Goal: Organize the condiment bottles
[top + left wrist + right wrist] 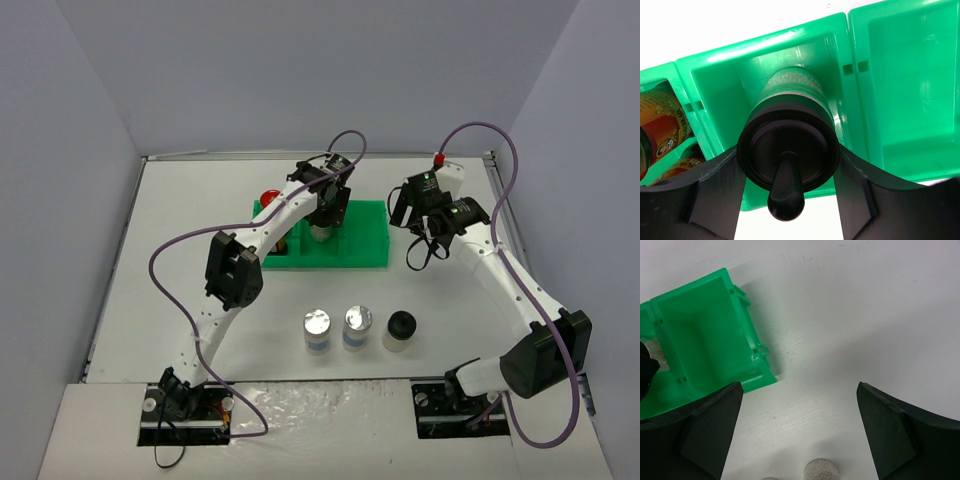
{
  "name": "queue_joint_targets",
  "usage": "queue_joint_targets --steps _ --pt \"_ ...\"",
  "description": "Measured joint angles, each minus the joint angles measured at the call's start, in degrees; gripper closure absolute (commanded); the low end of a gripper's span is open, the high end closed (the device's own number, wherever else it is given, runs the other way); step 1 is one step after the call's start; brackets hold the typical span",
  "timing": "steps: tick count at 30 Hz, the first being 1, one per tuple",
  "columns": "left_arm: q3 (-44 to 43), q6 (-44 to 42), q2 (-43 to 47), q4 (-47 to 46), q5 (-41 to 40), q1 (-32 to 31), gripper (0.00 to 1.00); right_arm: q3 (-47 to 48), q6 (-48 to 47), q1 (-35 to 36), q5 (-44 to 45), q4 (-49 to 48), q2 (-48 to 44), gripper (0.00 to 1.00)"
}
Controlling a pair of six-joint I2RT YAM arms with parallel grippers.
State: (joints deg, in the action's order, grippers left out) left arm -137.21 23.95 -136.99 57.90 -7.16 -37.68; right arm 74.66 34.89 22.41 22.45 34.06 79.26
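My left gripper point(788, 167) is shut on a black-capped pale bottle point(790, 85), fingers on either side of its cap. The bottle stands upright with its lower part inside the middle compartment of the green tray point(905, 90). From above, the left gripper point(325, 212) hovers over the tray point(372, 240). Two brown bottles with red-orange labels point(660, 125) occupy the left compartment, one red cap point(270, 197) showing. Two silver-capped bottles point(317, 330) point(357, 327) and a black-capped one point(400, 330) stand in a row on the table. My right gripper point(420, 215) is open, right of the tray, holding nothing.
In the right wrist view the tray's right compartment point(700, 335) holds nothing, and white table lies between the right gripper's point(799, 390) fingers. A bottle's pale base peeks in at the bottom edge. Grey walls surround the table.
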Motion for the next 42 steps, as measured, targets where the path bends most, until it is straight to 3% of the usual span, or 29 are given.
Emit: queue_joint_targets --steps 10,15,27,42 --pt "0.0 -1.1 -0.2 -1.1 -0.6 0.1 0.23 -0.3 0.0 0.0 -0.4 0.0 0.0 0.05" --pt "0.0 -1.7 -0.2 -2.9 -1.8 0.3 0.15 -0.6 0.0 0.0 -0.5 0.0 0.0 0.05" --pt "6.0 -3.3 1.5 -8.0 -4.2 0.4 0.14 -1.1 -0.2 0.0 -1.2 0.0 -1.1 0.06" --pt "6.5 -7.7 13.7 -12.4 -6.2 0.3 0.14 -6.4 -0.3 0.2 -5.6 2.0 -4.1 0.06"
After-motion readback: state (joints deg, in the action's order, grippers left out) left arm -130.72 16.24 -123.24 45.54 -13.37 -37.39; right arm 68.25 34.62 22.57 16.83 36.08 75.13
